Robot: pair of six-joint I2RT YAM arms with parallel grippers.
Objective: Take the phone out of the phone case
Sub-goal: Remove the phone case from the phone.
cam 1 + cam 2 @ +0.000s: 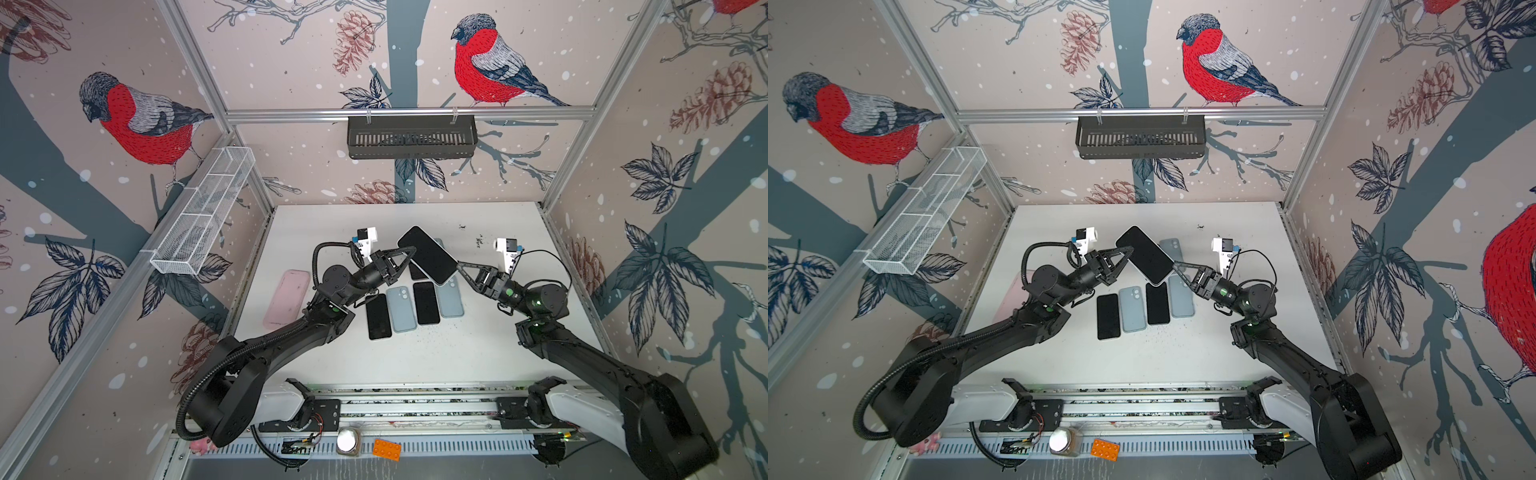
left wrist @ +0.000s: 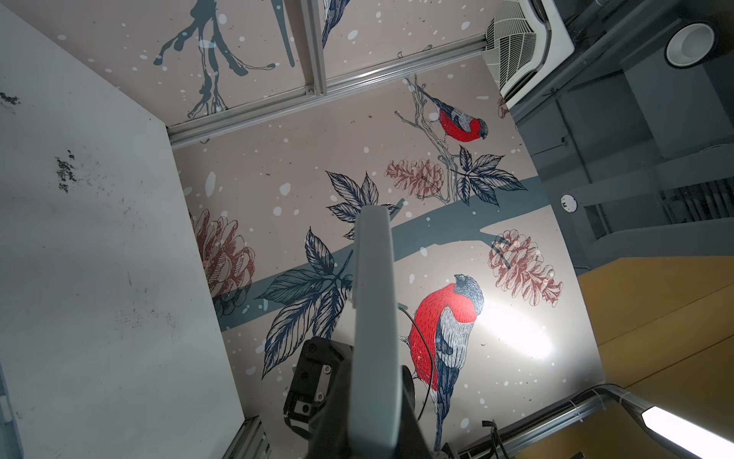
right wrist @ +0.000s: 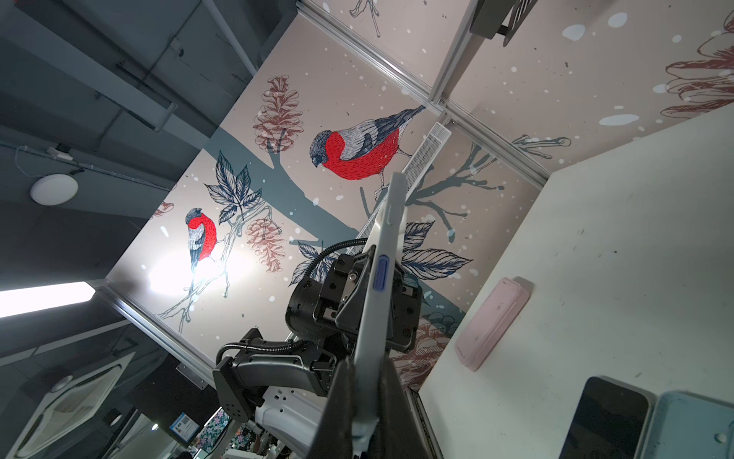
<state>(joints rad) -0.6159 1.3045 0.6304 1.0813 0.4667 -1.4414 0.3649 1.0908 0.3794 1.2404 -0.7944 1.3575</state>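
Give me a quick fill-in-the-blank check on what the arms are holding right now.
The phone is raised off the table, gripped by ____ grippers.
The left gripper and right gripper have their jaws ____ on its edges.
The case lying alone at the table's left side is ____.
Missing: both; shut; pink.

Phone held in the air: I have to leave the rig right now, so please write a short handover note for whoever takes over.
Left end effector: shut on one side of the phone.
Right end effector: shut on the opposite side.
Phone: held between both arms above the table, screen up; its light case looks to be on.
Done: phone lifted.
Left: get the phone out of the case.
Pink case lies on the table by the left arm.
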